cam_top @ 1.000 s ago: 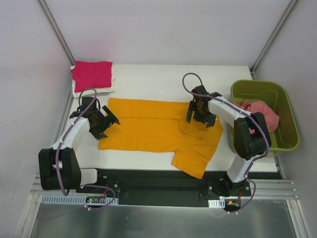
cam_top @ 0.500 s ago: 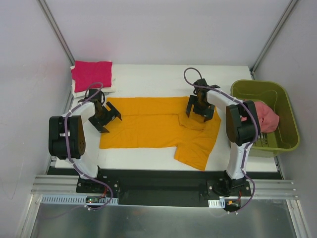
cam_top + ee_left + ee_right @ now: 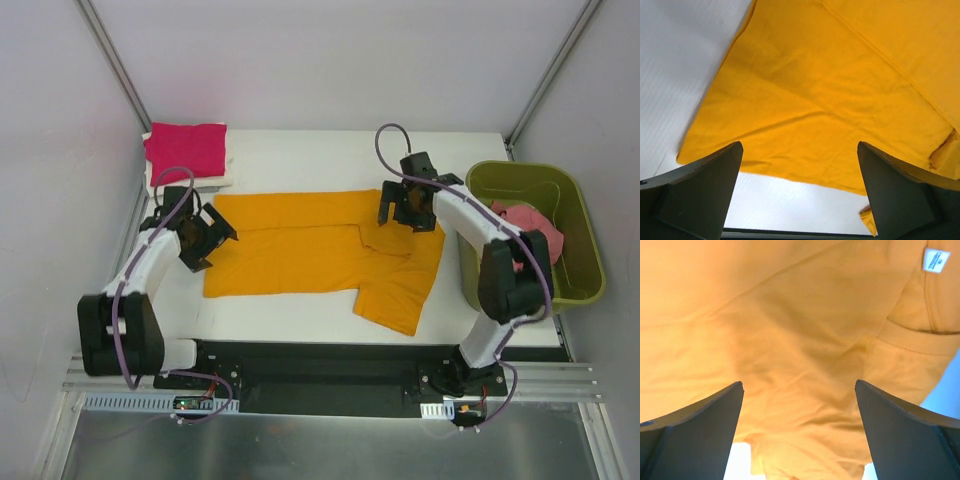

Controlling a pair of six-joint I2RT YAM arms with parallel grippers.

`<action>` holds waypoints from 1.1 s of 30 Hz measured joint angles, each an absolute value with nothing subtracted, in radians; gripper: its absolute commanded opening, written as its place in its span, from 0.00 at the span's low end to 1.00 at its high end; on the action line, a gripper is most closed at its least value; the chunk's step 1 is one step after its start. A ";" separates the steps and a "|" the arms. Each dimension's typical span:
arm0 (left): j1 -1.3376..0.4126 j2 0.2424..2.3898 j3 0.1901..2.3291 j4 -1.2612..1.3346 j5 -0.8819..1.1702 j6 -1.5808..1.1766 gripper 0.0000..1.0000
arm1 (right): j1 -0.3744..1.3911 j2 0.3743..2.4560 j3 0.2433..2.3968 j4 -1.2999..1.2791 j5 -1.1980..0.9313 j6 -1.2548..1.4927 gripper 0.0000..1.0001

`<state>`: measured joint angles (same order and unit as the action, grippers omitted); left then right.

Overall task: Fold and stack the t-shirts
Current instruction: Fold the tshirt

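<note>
An orange t-shirt (image 3: 310, 250) lies spread on the white table (image 3: 290, 160), partly folded, a sleeve hanging toward the front right. It fills the left wrist view (image 3: 830, 100) and the right wrist view (image 3: 790, 340), where its collar label (image 3: 935, 260) shows. My left gripper (image 3: 205, 238) is open and empty at the shirt's left edge. My right gripper (image 3: 405, 208) is open and empty over the collar end. A folded magenta t-shirt (image 3: 185, 150) lies on a folded white one (image 3: 160, 183) at the back left.
A green bin (image 3: 575, 235) stands at the right with a crumpled pink shirt (image 3: 530, 225) in it. Bare table shows behind the orange shirt and along the front edge (image 3: 790, 210).
Both open grippers have shifted toward the back of the table over the shirt's ends. The shirt has slid a little toward the back and lies flatter.
</note>
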<state>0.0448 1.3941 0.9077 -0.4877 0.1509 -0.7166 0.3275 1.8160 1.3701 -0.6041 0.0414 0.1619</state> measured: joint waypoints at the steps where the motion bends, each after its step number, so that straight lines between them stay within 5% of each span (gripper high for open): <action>1: 0.045 1.334 0.883 -0.505 0.140 -0.719 0.99 | 0.341 1.756 1.340 -0.588 0.047 0.154 0.99; 10: 0.048 0.970 0.617 -0.688 -0.020 -0.802 0.98 | 0.465 1.280 1.001 -0.474 0.072 0.150 1.00; 23: 0.048 1.046 0.530 -0.628 -0.166 -0.904 0.62 | 0.466 1.127 0.812 -0.476 0.087 0.150 0.97; 30: 0.060 1.132 0.531 -0.546 -0.168 -0.922 0.31 | 0.472 1.073 0.781 -0.484 0.079 0.152 0.97; 33: 0.061 1.151 0.536 -0.539 -0.169 -0.920 0.00 | 0.496 1.065 0.773 -0.503 0.073 0.149 0.97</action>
